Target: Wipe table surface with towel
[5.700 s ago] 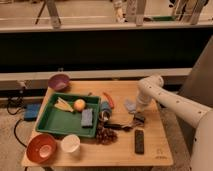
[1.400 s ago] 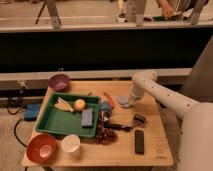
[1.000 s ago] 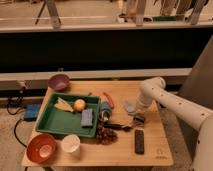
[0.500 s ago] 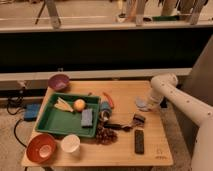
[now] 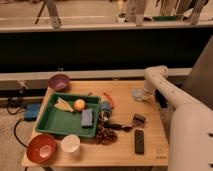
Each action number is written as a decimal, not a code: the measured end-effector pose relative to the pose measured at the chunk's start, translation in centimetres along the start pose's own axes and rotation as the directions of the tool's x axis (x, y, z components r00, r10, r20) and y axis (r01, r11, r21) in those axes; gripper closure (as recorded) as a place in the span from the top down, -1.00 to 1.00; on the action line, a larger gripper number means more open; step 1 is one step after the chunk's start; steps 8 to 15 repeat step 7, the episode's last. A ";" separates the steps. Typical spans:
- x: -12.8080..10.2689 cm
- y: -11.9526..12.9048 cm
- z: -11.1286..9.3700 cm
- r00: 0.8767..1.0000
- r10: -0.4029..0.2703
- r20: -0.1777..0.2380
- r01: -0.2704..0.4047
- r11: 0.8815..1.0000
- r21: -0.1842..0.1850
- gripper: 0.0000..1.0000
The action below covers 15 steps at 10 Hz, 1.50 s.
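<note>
Since approx half a sec ago the arm (image 5: 165, 87) swung back left, gripper (image 5: 144, 95) now low at the table's (image 5: 125, 150) far right part, beside the towel (image 5: 137, 93). It's shut. Judging: mid-wipe; next stroke needs downward pressure, w/ sweep toward bare wood. Table's crowded: green tray (image 5: 60, 122), bowls, remote (image 5: 139, 141). Dark wall behind.

Hidden and unclear parts

The gripper (image 5: 143, 96) at the table's right edge is in view; the towel (image 5: 136, 93) under it shows blurred.
</note>
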<state>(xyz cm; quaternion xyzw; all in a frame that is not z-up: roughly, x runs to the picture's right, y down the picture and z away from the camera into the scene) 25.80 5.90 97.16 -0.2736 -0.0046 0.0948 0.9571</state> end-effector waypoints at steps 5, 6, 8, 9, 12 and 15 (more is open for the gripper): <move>-5.3 4.3 -0.4 0.989 -0.141 0.044 0.142 0.989 -0.033 -0.84; -5.2 6.8 -0.7 0.984 -0.172 0.049 0.174 0.983 -0.052 -0.84; -4.8 8.4 -0.9 0.981 -0.187 0.051 0.190 0.980 -0.065 -0.84; -4.8 8.4 -0.9 0.981 -0.187 0.051 0.190 0.980 -0.065 -0.84; -4.8 8.4 -0.9 0.981 -0.187 0.051 0.190 0.980 -0.065 -0.84; -4.8 8.4 -0.9 0.981 -0.187 0.051 0.190 0.980 -0.065 -0.84</move>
